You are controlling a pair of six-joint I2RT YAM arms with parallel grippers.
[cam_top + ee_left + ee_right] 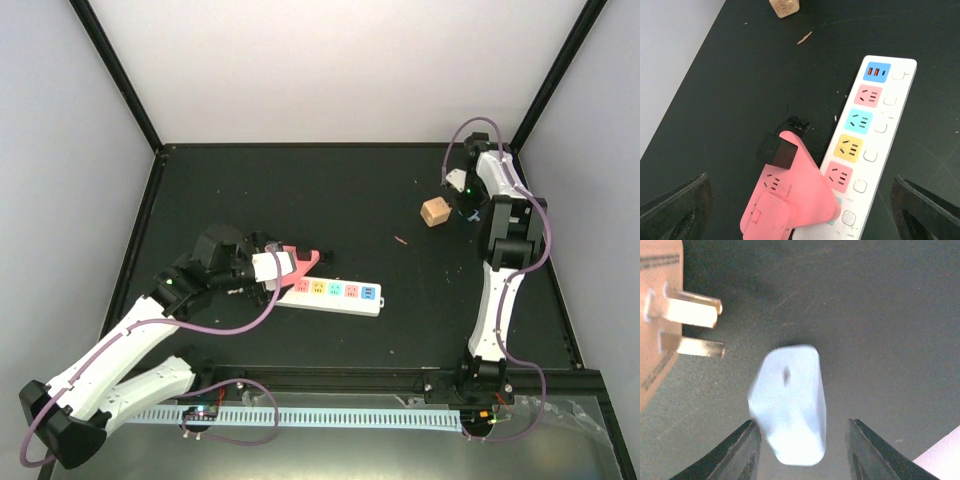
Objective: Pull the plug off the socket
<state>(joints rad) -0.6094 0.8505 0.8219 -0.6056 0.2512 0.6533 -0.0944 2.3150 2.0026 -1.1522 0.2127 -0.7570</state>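
A: Why does the left gripper (800, 179) hover with nothing in it?

B: Its jaws are spread wide, one on either side of the pink plug (790, 195). That plug sits in the end outlet of the socket (890, 100), which lies flat on the left half of the dark table (300, 190). The straddle reads as lining up for a grasp, so the pull is judged not yet done.

A: And the right gripper (801, 424)?

B: It is well apart, at the far right. Its jaws are parted around a pale blue block (787, 405) without clamping it, since a gap shows on one side. A tan plug (660, 315) with three bare prongs lies just beside. Neither looks part of the pull.

A: What cannot be made out?

B: The pink plug covers its own prongs and the outlet beneath, and the wrist view cuts off its near edge. A small black piece (776, 151) with a thin cord (799, 122) sits on it; whether plugged in or only resting cannot be told. The pale blue block is blurred
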